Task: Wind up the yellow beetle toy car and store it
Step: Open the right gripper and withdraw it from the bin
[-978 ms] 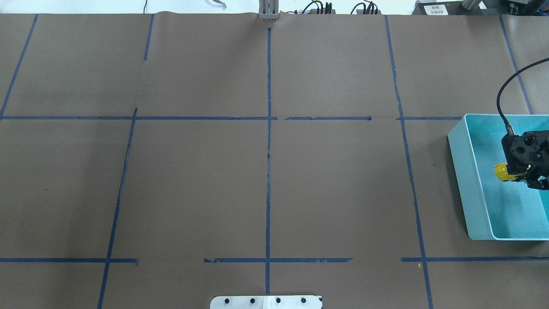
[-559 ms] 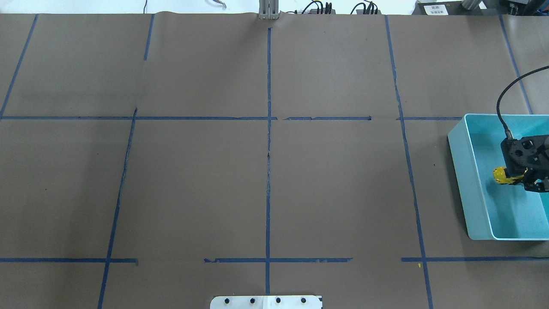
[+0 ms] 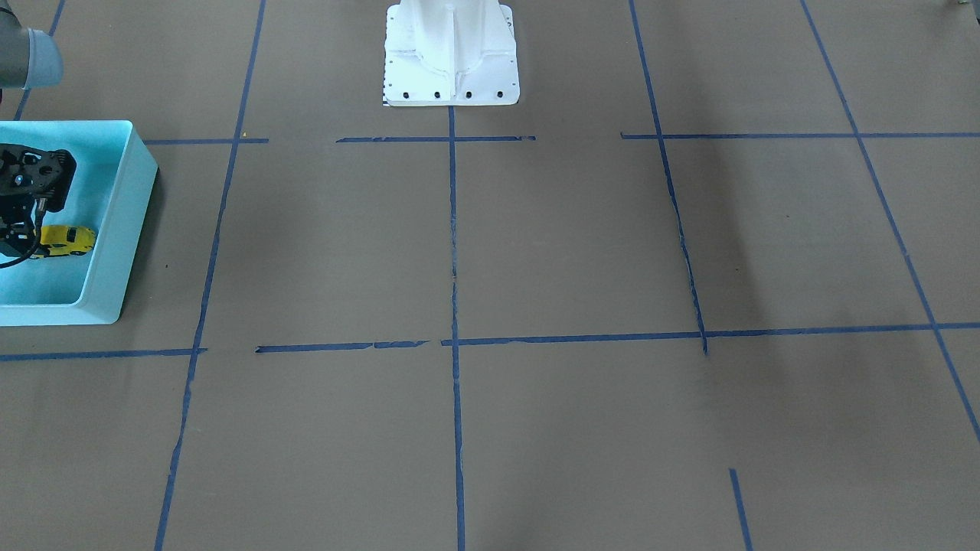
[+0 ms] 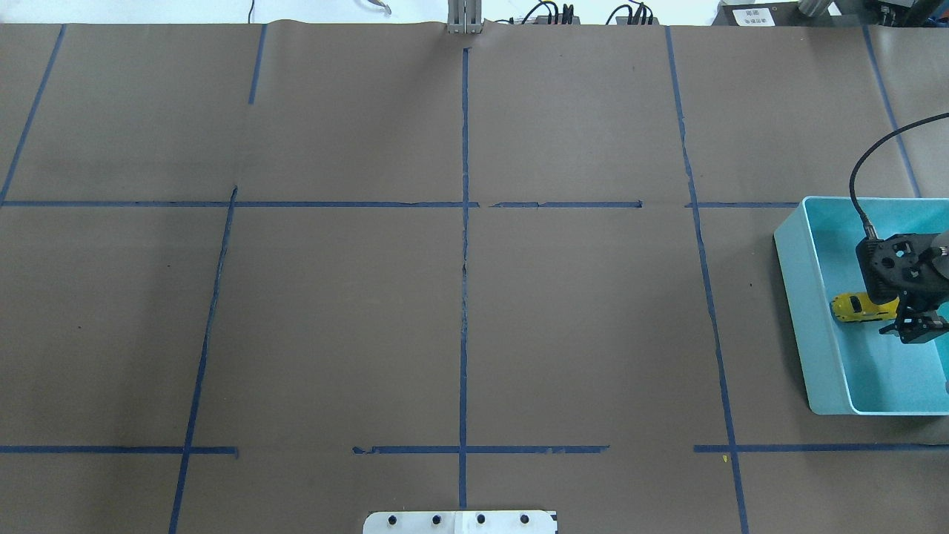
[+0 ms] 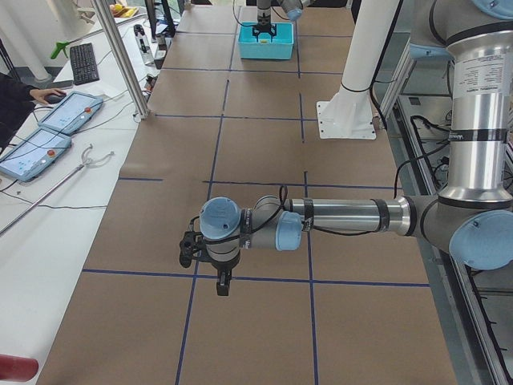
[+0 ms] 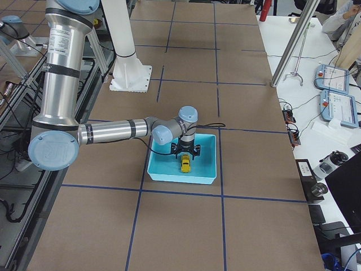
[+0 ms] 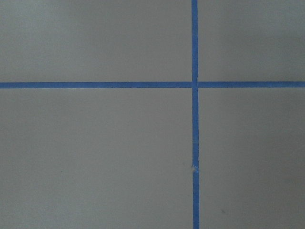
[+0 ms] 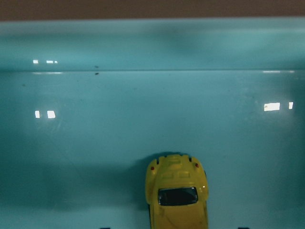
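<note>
Brown paper covers the surface (image 4: 334, 319), ruled into squares by blue tape lines (image 4: 464, 297). At the far left the robot's left arm hangs high over a tape crossing, its left end effector (image 5: 224, 289) pointing down at bare paper. That arm shows only in the side view, so whether its fingers are spread or closed cannot be told. At the right edge sits the light blue bin (image 4: 804, 311), and inside it the yellow beetle toy car (image 4: 854, 306) rests on its wheels on the bin floor, near the wall closest to the table's middle. Just to its right, the right end effector (image 4: 913, 326) hovers over the car's front end. Its jaws are spread, and the wrist camera shows a dark fingertip either side of the body with a gap at each flank, so nothing is pinched. The car looks very light, and its shell looks hard and glossy. The domed roof would probably slide out of a pinch, and free wheels on the slick plastic floor could let it scoot at a nudge. The safest hold appears to be low across the two door sides, between the wheel arches, squeezed gently and squarely.
</note>
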### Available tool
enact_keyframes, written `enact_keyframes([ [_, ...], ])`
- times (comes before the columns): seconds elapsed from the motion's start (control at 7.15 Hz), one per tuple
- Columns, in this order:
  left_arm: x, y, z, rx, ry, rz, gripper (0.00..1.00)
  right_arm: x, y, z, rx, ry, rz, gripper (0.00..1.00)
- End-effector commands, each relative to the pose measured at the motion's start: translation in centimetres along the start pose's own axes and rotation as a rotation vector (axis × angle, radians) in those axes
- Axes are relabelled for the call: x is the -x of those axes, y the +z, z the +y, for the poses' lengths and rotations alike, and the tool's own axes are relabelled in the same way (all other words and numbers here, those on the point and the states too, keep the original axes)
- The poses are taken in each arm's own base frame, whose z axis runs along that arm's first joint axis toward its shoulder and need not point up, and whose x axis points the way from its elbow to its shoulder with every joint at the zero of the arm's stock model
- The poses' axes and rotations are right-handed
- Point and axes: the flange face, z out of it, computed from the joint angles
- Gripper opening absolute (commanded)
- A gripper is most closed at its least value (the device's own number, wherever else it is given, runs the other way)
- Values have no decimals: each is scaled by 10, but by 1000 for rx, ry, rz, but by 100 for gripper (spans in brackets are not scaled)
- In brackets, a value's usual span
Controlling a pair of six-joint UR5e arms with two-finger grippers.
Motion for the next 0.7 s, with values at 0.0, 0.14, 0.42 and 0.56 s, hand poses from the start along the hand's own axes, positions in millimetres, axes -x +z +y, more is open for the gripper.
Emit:
enact_keyframes([
  [0.0, 0, 0, 0, 0, 0, 0, 100, -1, -12, -5, -54, 2, -13, 100],
  [0.14, -1, -1, -1, -2, 2, 0, 100, -7, -22, 5, -62, 32, -3, 100],
  [0.42, -1, -1, -2, -3, 3, 0, 100, -25, -54, 51, -111, 208, -54, 100],
  [0.56, -2, -2, -4, -5, 5, 0, 100, -28, -74, 76, -125, 296, -56, 100],
])
